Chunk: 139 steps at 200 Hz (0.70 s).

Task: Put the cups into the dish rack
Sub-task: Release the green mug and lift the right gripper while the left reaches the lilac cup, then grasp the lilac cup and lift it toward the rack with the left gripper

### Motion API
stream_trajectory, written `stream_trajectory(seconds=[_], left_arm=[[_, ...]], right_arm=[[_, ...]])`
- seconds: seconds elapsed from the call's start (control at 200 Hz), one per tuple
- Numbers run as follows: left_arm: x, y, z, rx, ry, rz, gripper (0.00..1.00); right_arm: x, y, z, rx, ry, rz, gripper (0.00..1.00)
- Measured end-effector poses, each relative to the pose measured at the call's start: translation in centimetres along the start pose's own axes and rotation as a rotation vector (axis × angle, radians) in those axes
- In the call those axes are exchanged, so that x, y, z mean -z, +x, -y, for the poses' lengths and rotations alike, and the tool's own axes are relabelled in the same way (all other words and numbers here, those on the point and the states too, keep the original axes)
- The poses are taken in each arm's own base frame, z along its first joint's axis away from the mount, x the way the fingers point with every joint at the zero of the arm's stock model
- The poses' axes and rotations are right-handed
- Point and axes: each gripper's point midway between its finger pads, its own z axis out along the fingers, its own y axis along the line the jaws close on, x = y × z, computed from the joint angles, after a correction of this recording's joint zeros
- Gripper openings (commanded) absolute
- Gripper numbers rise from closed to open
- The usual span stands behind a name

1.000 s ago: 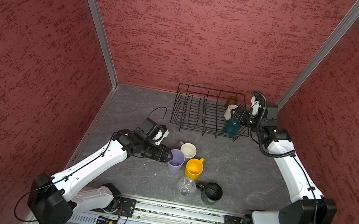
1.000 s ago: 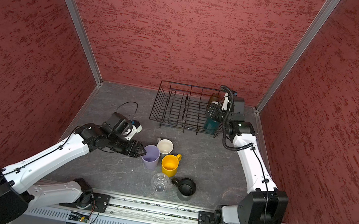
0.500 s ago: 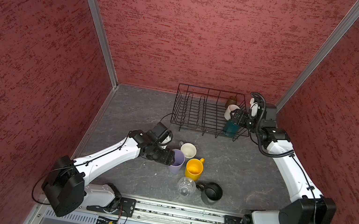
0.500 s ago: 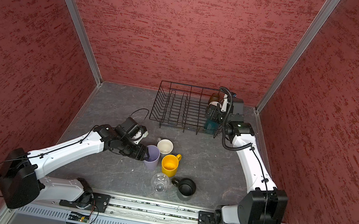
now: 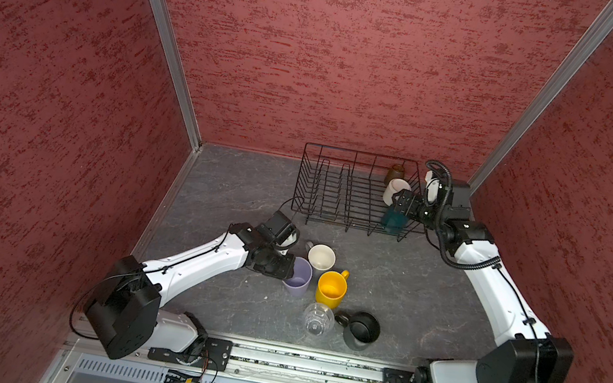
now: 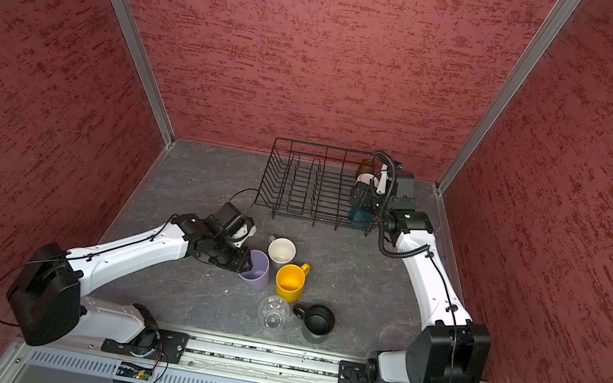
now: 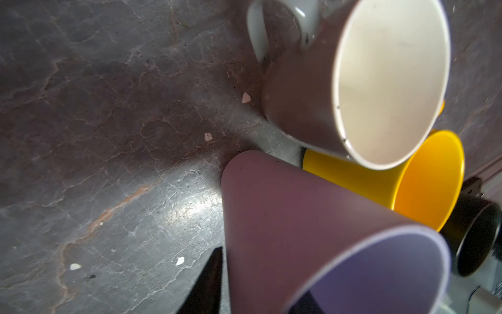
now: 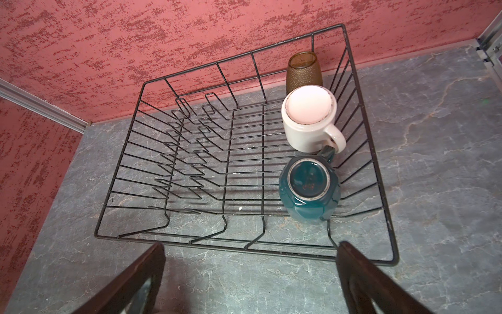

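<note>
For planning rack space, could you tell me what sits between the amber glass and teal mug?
The upside-down white mug, seen in the right wrist view.

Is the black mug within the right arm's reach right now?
Probably yes: the right claw hangs open by the dish rack, and bare table lies between it and the black mug.

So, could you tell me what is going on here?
The left gripper pinches the wall of the lilac tumbler on the table. The right gripper hangs open at the dish rack, where the amber glass, white mug and teal mug sit upside down. The grey mug, yellow mug, clear glass and black mug stand on the table.
</note>
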Motion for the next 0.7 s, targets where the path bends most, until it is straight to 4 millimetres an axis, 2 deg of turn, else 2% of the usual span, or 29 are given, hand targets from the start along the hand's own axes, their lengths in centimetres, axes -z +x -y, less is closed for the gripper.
stream_trajectory(seconds=[0.13, 0.255, 0.431, 0.561, 0.696], left_arm=[[0.0, 0.6, -0.3, 0.004, -0.011, -0.02, 0.0], [0.7, 1.1, -0.4, 0.005, -0.012, -0.02, 0.0], [2.9, 2.0, -0.7, 0.011, -0.011, 0.003, 0.0], [5.2, 2.1, -1.4, 0.05, -0.001, 0.041, 0.0], [9.9, -0.2, -1.7, 0.122, 0.093, 0.193, 0.0]], right_arm=[[0.2, 0.0, 0.0, 0.0, -0.001, 0.004, 0.99], [0.2, 0.1, 0.0, 0.001, -0.002, 0.006, 0.99], [0.1, 0.3, 0.0, -0.001, -0.004, 0.0, 0.99], [0.0, 0.6, 0.1, -0.004, -0.009, -0.003, 0.99], [0.2, 1.1, -0.6, -0.002, -0.059, -0.003, 0.99]])
